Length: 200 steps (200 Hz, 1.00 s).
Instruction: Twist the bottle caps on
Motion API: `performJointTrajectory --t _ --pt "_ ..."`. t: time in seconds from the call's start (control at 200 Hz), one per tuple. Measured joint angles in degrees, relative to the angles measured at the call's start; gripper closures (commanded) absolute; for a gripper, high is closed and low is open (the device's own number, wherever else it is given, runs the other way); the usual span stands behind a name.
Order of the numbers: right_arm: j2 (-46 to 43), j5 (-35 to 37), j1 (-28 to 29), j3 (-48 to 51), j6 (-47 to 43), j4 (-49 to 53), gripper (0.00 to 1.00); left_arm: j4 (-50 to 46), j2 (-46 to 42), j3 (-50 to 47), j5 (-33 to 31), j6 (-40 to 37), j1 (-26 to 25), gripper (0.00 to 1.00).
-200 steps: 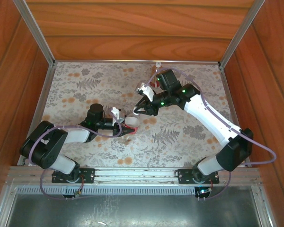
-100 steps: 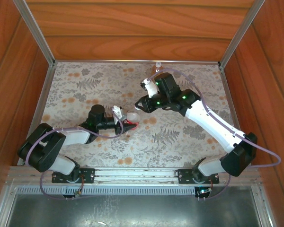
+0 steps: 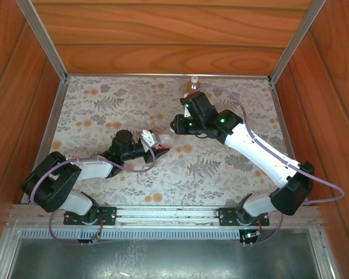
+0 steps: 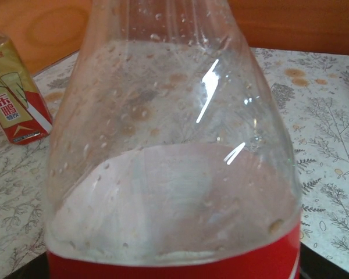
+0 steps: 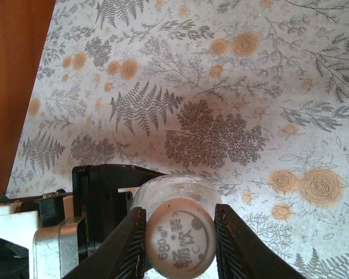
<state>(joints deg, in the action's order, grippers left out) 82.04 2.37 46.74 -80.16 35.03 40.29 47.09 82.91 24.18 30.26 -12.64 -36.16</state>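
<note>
Floral counter [image 3: 99, 104], both arms meeting near its middle, slightly back of centre. My left gripper [image 3: 157, 147] is clamped on the red-label bottle [image 4: 168, 163], low on its body. From the top camera the gripper is closed against the bottle's side. In the left wrist view the clear shoulder sits right up against the lens, with droplets on the wall and the red label band along the bottom edge. My right gripper [image 5: 180, 247] comes in from above and holds 1 cap [image 5: 180, 235]. Both fingers [image 5: 130, 247] press on the cap's rim, set narrow, with no gap on either side. The cap is whitish with dark print on top and lies directly over the bottle's neck. Whether the thread has caught I cannot tell. In the right wrist view the left gripper's black body sits just beside the bottle, on the left. The amber bottle [image 3: 192, 85] stands upright at the far edge of the counter, well apart from both grippers. It has a pale top, too small to tell whether that is a cap. The left wrist view catches it off to the left, with a gold-and-red label.
</note>
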Motion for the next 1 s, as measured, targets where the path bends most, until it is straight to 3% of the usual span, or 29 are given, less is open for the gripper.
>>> performJointTrajectory --t 0.135,0.305,0.44,0.67,0.845,0.935,1.0 --pt "0.24 0.09 0.17 -0.57 -2.49 0.74 0.44 0.04 -0.09 -0.07 -0.13 -0.72 0.02 0.43" --pt "-0.46 -1.68 0.17 0.2 -9.97 0.07 0.29 0.46 -0.33 -0.55 0.22 -1.03 0.04 0.43" --pt "-3.74 -4.28 0.17 1.99 -17.38 -1.84 0.27 0.61 -0.33 -0.7 2.03 -1.01 0.37 0.43" --pt "-12.98 -12.22 -1.46 8.74 -34.36 -8.15 0.27 0.44 -0.46 -0.79 12.85 0.15 2.86 0.43" --pt "-14.99 -19.23 -5.62 14.27 -37.94 -15.34 0.2 0.33 -2.89 -0.79 15.78 1.46 3.13 0.43" --pt "-14.27 -21.77 -6.01 16.65 -37.83 -18.82 0.26 0.35 -4.13 -0.79 16.59 2.01 3.15 0.43" --pt "-13.22 -23.54 -5.95 17.33 -37.73 -20.57 0.39 0.35 -4.44 -0.76 17.25 2.21 3.15 0.43"
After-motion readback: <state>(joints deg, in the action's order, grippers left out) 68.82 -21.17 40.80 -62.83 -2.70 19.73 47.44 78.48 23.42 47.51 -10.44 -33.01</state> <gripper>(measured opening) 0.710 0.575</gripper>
